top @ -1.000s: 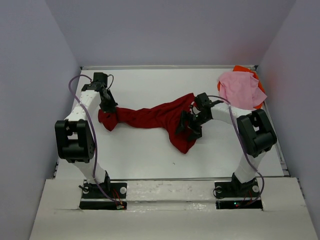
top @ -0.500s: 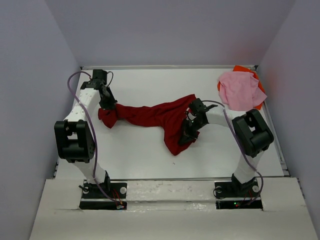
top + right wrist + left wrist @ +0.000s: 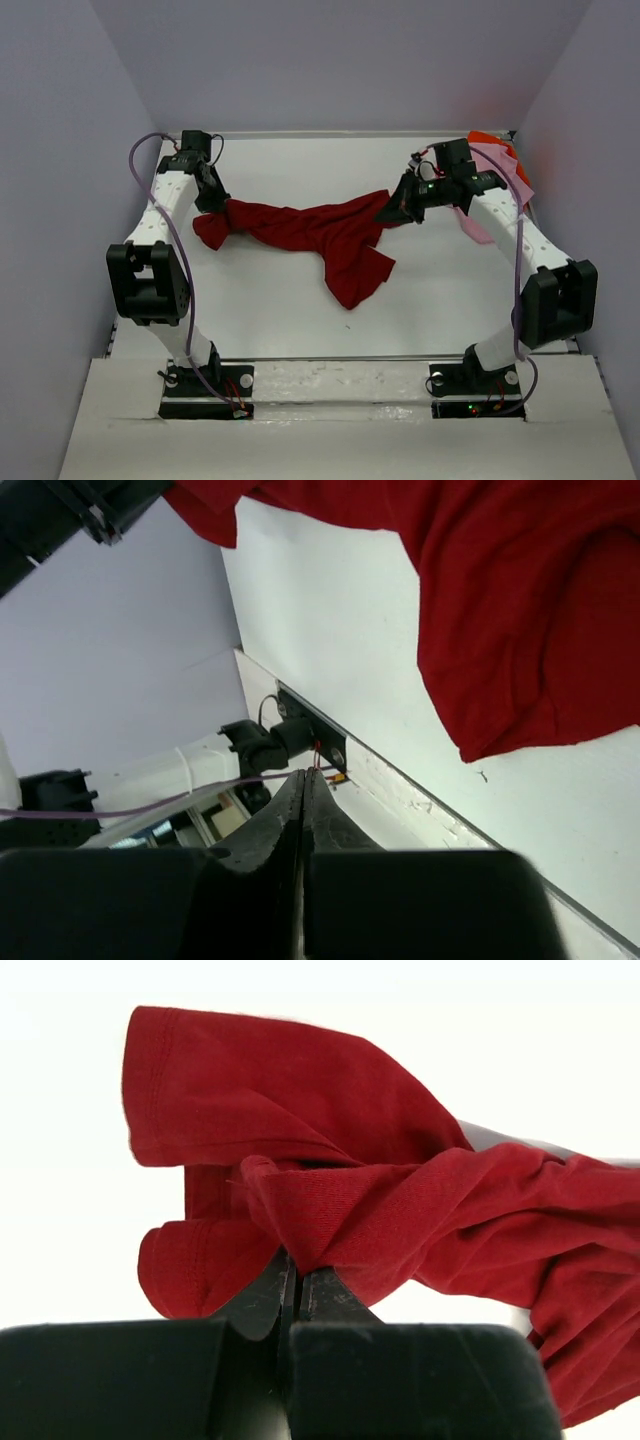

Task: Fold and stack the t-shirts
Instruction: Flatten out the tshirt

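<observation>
The dark red t-shirt (image 3: 310, 228) lies stretched and bunched across the middle of the table, with a flap hanging toward the front. My left gripper (image 3: 215, 203) is shut on its left end. The left wrist view shows the cloth (image 3: 400, 1200) pinched at the tips of that gripper (image 3: 295, 1260). My right gripper (image 3: 393, 208) hovers by the shirt's right corner, and its jaws (image 3: 303, 775) are shut with no cloth between them. From there the red shirt (image 3: 520, 610) lies beyond the tips. The light pink t-shirt (image 3: 495, 178) lies at the back right, partly behind the right arm, on the bright orange one (image 3: 485, 137).
The white table (image 3: 300, 170) is closed in by grey walls at the back and on both sides. The pink and orange pile fills the back right corner. The left arm (image 3: 70, 510) and its base (image 3: 270, 740) show in the right wrist view.
My right gripper was open over the shirt's lower middle, shut there, then swung up and back right with nothing in it. The red flap shifted a little. My left gripper kept its hold.
</observation>
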`<state>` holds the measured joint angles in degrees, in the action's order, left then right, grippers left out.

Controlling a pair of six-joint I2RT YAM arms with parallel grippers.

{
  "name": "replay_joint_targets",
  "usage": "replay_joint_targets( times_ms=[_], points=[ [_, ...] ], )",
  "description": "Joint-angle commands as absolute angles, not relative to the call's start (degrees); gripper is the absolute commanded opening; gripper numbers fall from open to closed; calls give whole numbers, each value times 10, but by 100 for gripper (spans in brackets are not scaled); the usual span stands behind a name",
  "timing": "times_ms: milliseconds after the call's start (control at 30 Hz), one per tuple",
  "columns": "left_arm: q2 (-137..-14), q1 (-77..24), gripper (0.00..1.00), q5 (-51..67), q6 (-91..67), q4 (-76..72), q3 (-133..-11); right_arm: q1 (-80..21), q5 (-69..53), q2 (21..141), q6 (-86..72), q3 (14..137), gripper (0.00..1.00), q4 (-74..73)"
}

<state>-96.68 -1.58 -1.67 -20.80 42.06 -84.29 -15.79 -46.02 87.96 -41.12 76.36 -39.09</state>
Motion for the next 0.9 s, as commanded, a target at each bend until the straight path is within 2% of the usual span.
replay_joint_targets(
  times_ms=[0,67,167,200,533,867],
  points=[
    [-962,-9,0,-26,-194,437,-874,-147,-447,894,-329,800,27,-534],
    [-962,-9,0,-18,-197,432,-868,-147,-402,902,-293,746,48,-526],
    [-954,-9,0,-9,-202,419,-844,-147,-352,931,-286,708,72,-464],
    [-951,-9,0,-6,-203,413,-839,-147,-353,950,-281,708,75,-451],
    [-940,-9,0,-5,-199,415,-823,-176,-329,1098,-275,744,77,-374],
    [-934,-9,0,-9,-192,424,-824,-150,-268,1132,-215,818,77,-421]
  ],
)
